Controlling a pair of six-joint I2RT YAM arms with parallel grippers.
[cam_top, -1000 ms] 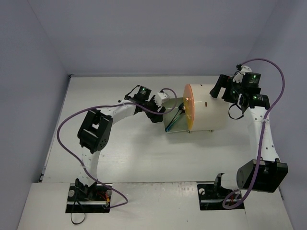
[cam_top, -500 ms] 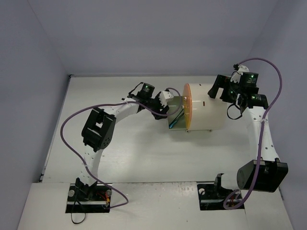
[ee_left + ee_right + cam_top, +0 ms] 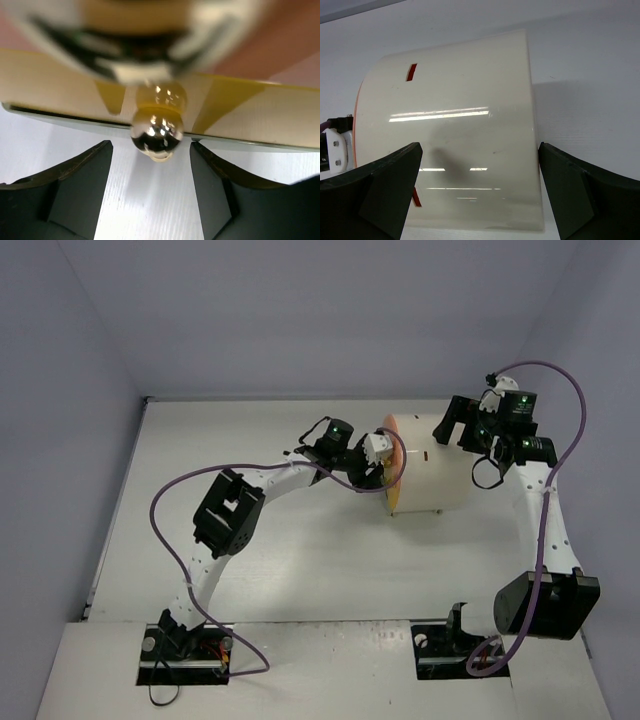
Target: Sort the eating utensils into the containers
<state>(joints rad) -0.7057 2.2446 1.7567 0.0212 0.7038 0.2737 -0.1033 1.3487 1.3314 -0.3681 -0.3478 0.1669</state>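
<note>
Black fingers [image 3: 70,190] of the left gripper [image 3: 150,152] stand parted on either side of a small gold knob [image 3: 156,132]. A strip of white table [image 3: 130,200] shows between each finger and the ball, and nothing is gripped. The knob sits at 12 o'clock from the jaws, just ahead of the tips. It projects from a drawer front [image 3: 260,112], a glossy yellow-orange band across the wrist view. Above that band all is blur: dark and white smears, probably another drawer's knob close to the lens, though I cannot be sure.

From overhead, this gripper is close against the round orange front [image 3: 393,488] of the white cabinet [image 3: 435,480]. The cabinet lies on its side with its body running toward 3 o'clock. The arm covers much of the front, so the drawer seams are hidden, as is which drawer the knob belongs to.

The right gripper [image 3: 452,423] sits at the cabinet's far end, around 1 o'clock from its middle. In its wrist view both jaws are spread very wide, holding nothing, and the cabinet's curved wall fills the space between them. Whether the tips touch it cannot be told. Two orange slots [image 3: 411,71] mark that wall.

The table spreads broadly at 6 and 9 o'clock from the cabinet. The room's walls close in nearer at 12 and 3 o'clock.
</note>
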